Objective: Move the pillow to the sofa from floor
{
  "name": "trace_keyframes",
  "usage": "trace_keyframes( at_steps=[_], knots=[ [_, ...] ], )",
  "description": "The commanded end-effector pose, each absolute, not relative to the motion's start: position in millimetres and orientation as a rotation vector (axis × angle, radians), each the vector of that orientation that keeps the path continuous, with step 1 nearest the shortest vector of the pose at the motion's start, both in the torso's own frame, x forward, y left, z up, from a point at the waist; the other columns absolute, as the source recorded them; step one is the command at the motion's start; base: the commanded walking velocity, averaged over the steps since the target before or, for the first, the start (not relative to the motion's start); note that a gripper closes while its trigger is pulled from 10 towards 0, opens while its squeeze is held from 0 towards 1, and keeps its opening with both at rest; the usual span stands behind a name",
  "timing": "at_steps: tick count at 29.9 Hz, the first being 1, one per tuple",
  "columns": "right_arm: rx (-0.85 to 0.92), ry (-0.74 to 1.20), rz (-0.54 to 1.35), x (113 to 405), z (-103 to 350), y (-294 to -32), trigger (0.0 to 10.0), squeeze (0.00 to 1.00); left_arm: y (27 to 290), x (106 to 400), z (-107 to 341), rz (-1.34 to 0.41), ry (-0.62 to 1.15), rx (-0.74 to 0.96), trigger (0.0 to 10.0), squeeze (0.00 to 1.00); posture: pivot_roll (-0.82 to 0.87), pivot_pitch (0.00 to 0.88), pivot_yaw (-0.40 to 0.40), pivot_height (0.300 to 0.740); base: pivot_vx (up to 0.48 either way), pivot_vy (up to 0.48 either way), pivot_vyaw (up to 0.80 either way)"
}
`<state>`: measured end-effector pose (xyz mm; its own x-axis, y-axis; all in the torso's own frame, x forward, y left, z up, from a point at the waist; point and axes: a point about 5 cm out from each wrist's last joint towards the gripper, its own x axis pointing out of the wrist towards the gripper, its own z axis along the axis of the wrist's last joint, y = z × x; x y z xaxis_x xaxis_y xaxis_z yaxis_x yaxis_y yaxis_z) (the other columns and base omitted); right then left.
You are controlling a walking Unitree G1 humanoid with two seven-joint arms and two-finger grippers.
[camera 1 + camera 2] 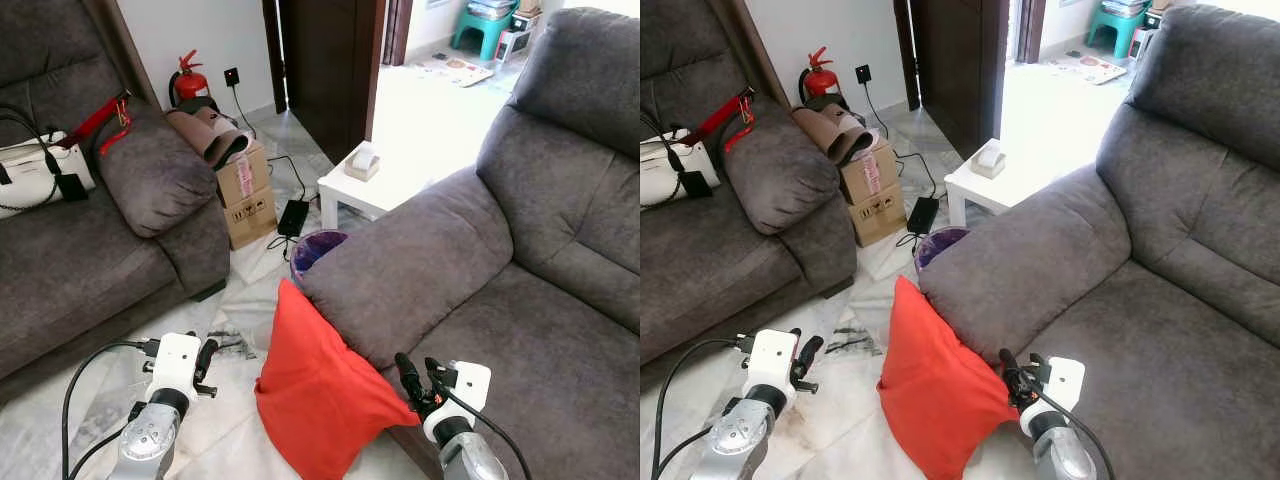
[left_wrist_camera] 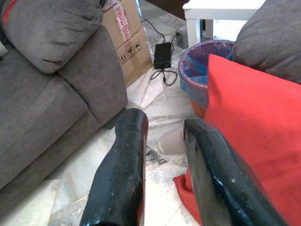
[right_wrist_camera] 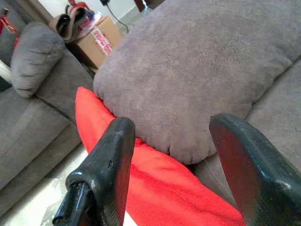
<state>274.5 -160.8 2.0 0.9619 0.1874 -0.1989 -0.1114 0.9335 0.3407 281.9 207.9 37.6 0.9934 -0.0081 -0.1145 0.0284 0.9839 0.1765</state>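
So far nothing of the task is done, as I judge it: the red pillow [image 1: 320,395] stands on its edge on the floor, leaning against the armrest [image 1: 410,270] of the grey sofa [image 1: 540,330], and I do not hold it.

My right gripper [image 3: 176,155] has its fingers spread wide. Between them I see the top edge of the pillow where it meets the armrest, very near but not yet touched. The sofa seat lies just behind and to the outer side of this gripper.

My left gripper [image 2: 164,160] is also spread, with a smaller gap. The pillow is just beside its inner finger, and further ahead a purple waste bin [image 2: 200,70] stands on the floor.

What is left: to close on the pillow, lift it over the armrest and put it on the seat.
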Motion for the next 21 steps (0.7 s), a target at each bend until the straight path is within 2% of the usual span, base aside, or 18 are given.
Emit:
trace_keyframes(
  at_steps=[1, 13, 17, 21],
  knots=[
    [0.346, 0.236, 0.165, 271.2, -1.0, -157.4, 10.0, 0.00, 212.5, 277.5, 33.8, -0.005, 0.138, 0.172, 10.0, 0.00, -0.02, 0.167, 0.067, 0.681, 0.000, 0.000, 0.00],
    [0.330, 0.273, 0.167, 272.3, -3.1, -156.8, 10.0, 0.00, 211.2, 269.7, 25.4, -0.003, 0.171, 0.175, 10.0, 0.00, -0.02, 0.166, 0.063, 0.681, 0.000, 0.000, 0.00],
    [0.335, 0.267, 0.169, 273.0, -2.4, -156.6, 10.0, 0.00, 211.1, 270.2, 25.4, 0.001, 0.174, 0.169, 10.0, 0.00, -0.02, 0.166, 0.063, 0.661, 0.000, 0.000, 0.00],
    [0.350, 0.243, 0.173, 273.4, -0.5, -155.9, 10.0, 0.00, 209.9, 268.7, 23.8, -0.002, 0.178, 0.163, 10.0, 0.00, -0.02, 0.165, 0.064, 0.661, 0.000, 0.000, 0.00]
  ],
)
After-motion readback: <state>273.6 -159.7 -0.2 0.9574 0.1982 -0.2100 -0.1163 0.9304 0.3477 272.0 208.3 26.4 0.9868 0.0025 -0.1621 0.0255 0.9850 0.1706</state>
